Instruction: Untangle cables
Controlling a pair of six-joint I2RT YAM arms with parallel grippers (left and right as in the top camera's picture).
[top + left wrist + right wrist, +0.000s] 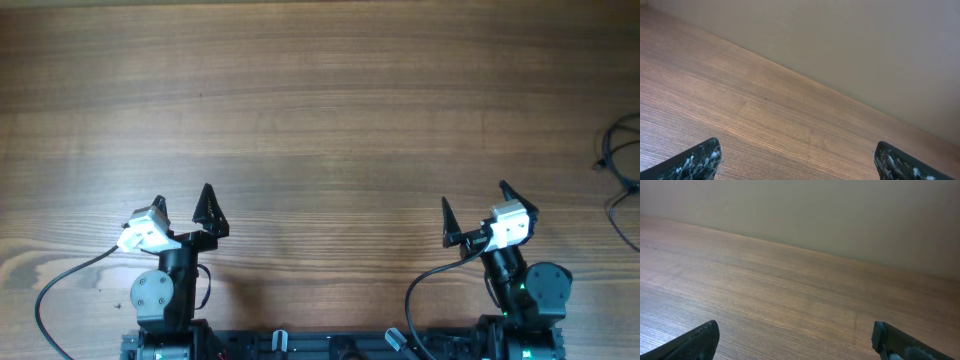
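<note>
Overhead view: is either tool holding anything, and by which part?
Nothing is held. The left tool and the right tool are both open and empty; the cables lie far off to the right, untouched.

We see a brown table (320, 100) with streaky wood grain, thin black cables (622, 160), a plain beige wall (865, 40), and a black left gripper (797, 157) flecked with white.

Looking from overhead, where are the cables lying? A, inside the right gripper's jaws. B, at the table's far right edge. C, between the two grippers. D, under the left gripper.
B: the thin dark cables loop at the far right edge, out beyond the open right gripper.
</note>
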